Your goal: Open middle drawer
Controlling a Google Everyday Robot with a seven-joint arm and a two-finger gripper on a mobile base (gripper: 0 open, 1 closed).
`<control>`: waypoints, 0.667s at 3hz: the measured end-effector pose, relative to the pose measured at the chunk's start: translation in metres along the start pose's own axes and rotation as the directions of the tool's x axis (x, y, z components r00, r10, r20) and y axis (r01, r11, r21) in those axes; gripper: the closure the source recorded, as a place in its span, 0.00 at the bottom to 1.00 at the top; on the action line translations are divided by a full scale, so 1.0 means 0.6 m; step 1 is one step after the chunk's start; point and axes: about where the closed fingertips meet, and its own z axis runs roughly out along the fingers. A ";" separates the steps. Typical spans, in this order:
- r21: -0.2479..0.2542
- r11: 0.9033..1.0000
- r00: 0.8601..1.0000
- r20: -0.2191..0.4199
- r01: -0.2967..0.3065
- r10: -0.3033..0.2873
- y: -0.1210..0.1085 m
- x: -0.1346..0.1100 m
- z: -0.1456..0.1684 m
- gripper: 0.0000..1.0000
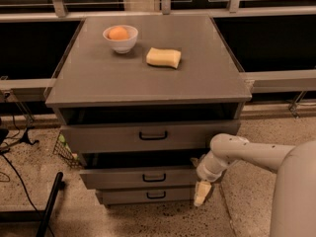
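The gray cabinet (148,78) has three drawers stacked in its front. The middle drawer (113,177) has a small black bar handle (154,177). Its front stands a little further out than the bottom drawer (123,196), with a dark gap above it. My gripper (201,194) hangs from the white arm (237,152) at the right end of the middle and bottom drawer fronts, pointing down toward the floor. It is well to the right of the handle.
The top drawer (108,138) also shows a dark gap above it. A white bowl with an orange (120,37) and a yellow sponge (164,57) lie on the cabinet top. A black pole (49,201) and cables lie on the floor at left.
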 end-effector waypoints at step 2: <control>-0.053 0.998 0.999 -0.016 -0.043 0.042 0.016 0.006 -0.004 0.00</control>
